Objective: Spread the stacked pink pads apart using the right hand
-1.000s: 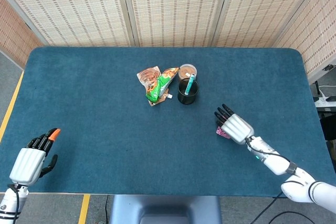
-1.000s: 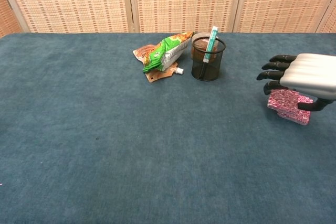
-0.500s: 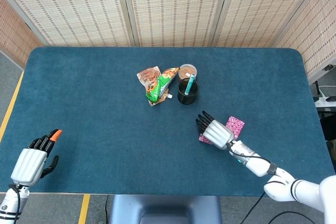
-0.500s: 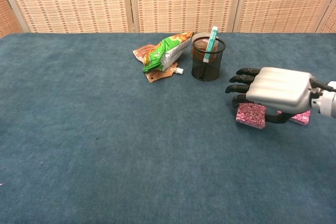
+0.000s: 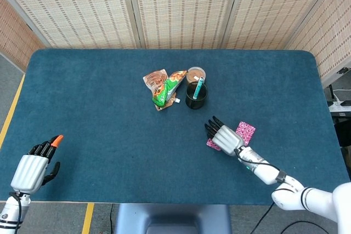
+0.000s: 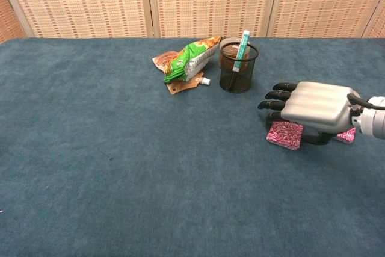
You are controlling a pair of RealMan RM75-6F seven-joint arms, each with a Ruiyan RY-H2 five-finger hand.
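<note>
Pink pads: one pad (image 6: 285, 134) under right robot hand (image 6: 313, 109) fingertips, other pad (image 6: 346, 136) behind hand, toward wrist. Both on counter (image 6: 120, 167), nr mesh cup (image 6: 235, 67). Fingers extended, pressing flat, no grip. Pads already apart.

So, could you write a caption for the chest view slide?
Right hand over one patterned pink pad, the second pink pad apart, on the blue felt table.
</note>
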